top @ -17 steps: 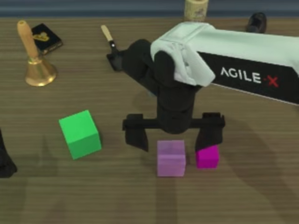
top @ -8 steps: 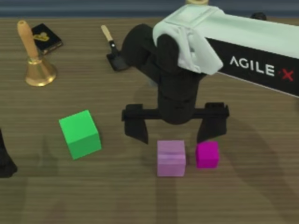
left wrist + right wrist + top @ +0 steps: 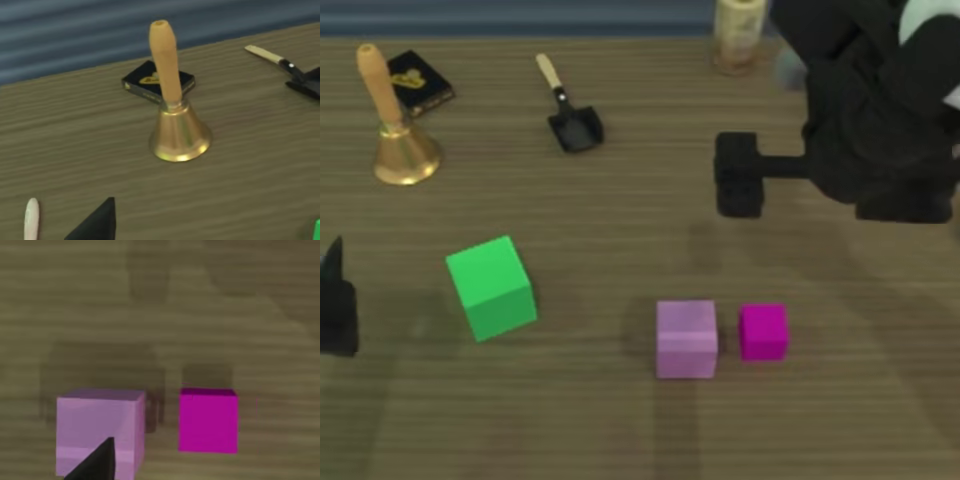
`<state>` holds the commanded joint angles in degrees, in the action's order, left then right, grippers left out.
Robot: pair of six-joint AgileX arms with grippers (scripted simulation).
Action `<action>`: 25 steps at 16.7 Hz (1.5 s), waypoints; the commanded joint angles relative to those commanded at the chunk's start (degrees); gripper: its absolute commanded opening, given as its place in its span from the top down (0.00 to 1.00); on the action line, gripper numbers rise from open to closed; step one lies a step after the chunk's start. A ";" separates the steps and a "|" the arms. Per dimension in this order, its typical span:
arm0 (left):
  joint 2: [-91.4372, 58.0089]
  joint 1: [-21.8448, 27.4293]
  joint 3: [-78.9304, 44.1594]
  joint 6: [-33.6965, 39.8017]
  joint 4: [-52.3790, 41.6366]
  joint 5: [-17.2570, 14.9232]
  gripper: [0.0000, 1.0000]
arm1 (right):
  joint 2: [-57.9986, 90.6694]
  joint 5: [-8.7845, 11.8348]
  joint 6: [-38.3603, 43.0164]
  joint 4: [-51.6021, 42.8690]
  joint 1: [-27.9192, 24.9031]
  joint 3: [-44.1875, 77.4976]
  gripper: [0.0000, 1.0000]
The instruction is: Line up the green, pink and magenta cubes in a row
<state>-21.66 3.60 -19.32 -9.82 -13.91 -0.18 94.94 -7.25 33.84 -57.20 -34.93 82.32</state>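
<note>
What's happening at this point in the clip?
Nothing is being held. The pink cube and magenta cube sit side by side on the table, a narrow gap between them, while the green cube lies apart toward the left. The right claw is open and raised near the far right. The left claw waits at the left edge.

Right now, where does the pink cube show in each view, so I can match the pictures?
Top view: pink cube at lower centre, directly left of the magenta cube, a small gap between them.
Left wrist view: not in it.
Right wrist view: pink cube near the bottom edge.
Shared landmark: the magenta cube beside it.
</note>
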 joint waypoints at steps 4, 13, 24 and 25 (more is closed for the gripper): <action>-21.13 3.61 -14.96 -8.03 -11.62 0.14 0.00 | -24.46 -2.56 -9.02 11.31 8.55 -18.69 0.00; -67.24 12.07 -47.83 -26.10 -38.32 0.30 0.00 | -73.44 -0.08 -27.01 38.92 26.44 -62.25 0.00; -89.37 16.53 -66.44 -35.28 -50.83 0.12 0.00 | -94.94 7.25 -33.84 57.20 34.36 -82.33 0.00; -89.37 16.53 -66.44 -35.28 -50.83 0.12 0.00 | -94.94 7.25 -33.84 57.20 34.36 -82.33 0.00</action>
<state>-111.03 20.13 -85.76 -45.10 -64.73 -0.06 0.00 0.00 0.00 0.00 -0.57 0.00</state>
